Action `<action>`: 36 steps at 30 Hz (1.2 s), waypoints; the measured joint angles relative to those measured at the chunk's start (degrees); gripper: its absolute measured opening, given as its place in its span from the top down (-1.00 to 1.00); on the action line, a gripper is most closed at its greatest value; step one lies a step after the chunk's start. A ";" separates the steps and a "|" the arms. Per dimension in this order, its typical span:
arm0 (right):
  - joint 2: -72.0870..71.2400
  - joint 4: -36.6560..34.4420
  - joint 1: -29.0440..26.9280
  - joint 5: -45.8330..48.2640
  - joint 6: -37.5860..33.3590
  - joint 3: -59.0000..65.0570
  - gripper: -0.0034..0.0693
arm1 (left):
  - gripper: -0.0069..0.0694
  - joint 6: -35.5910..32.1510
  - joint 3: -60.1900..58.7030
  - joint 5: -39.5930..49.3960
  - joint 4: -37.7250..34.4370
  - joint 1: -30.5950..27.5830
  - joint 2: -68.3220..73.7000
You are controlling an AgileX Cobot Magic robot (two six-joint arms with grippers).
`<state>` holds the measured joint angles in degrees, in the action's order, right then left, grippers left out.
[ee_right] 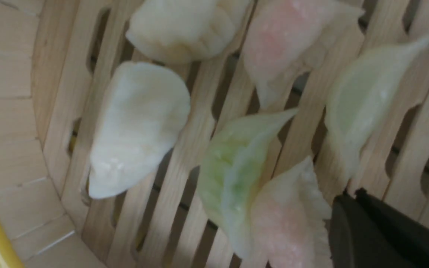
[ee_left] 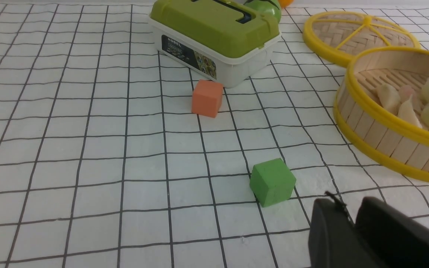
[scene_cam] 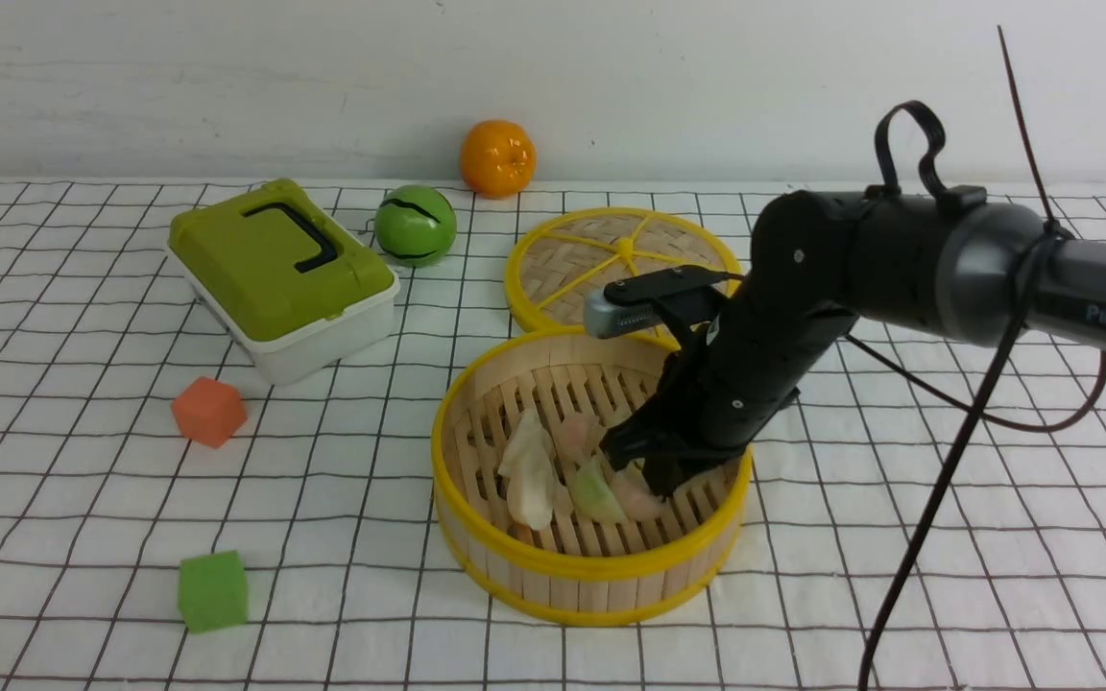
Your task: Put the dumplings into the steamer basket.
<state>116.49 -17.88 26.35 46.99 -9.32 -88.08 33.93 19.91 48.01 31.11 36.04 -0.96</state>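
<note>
The steamer basket (scene_cam: 591, 568) stands mid-table, round, with a slatted wooden floor and yellow rims. Several dumplings lie on its floor: white (ee_right: 136, 126), pinkish (ee_right: 285, 48) and light green (ee_right: 233, 175). My right arm reaches down into the basket. Its gripper (scene_cam: 649, 475) is shut with nothing between the fingers, its tip (ee_right: 350, 195) just over the slats and right beside a pinkish dumpling (ee_right: 285, 227). The left gripper (ee_left: 348, 210) is held well above the cloth left of the basket (ee_left: 367, 108), its fingers almost together and empty. The left arm is out of the front view.
The flat woven lid (scene_cam: 620, 259) lies behind the basket. A green-lidded white box (scene_cam: 279, 259), a green ball (scene_cam: 415, 226) and an orange (scene_cam: 497, 158) stand at the back left. An orange cube (scene_cam: 209, 411) and a green cube (scene_cam: 212, 590) sit on the checked cloth.
</note>
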 joint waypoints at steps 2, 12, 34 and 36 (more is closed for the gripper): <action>-0.27 -0.12 0.00 1.42 0.06 0.00 0.92 | 0.55 0.00 0.00 0.00 0.00 0.00 0.00; -2.07 3.62 0.00 1.65 1.11 0.00 0.92 | 0.54 0.00 0.00 0.00 0.00 0.00 0.00; -55.27 36.30 0.00 2.59 16.77 9.87 0.90 | 0.53 0.00 0.00 0.00 1.25 0.00 0.00; -61.14 36.87 0.00 0.10 19.20 15.79 0.90 | 0.53 0.00 0.00 0.00 1.25 0.00 0.00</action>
<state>55.35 18.99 26.35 47.09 9.88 -72.29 33.93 19.91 48.01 32.36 36.04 -0.96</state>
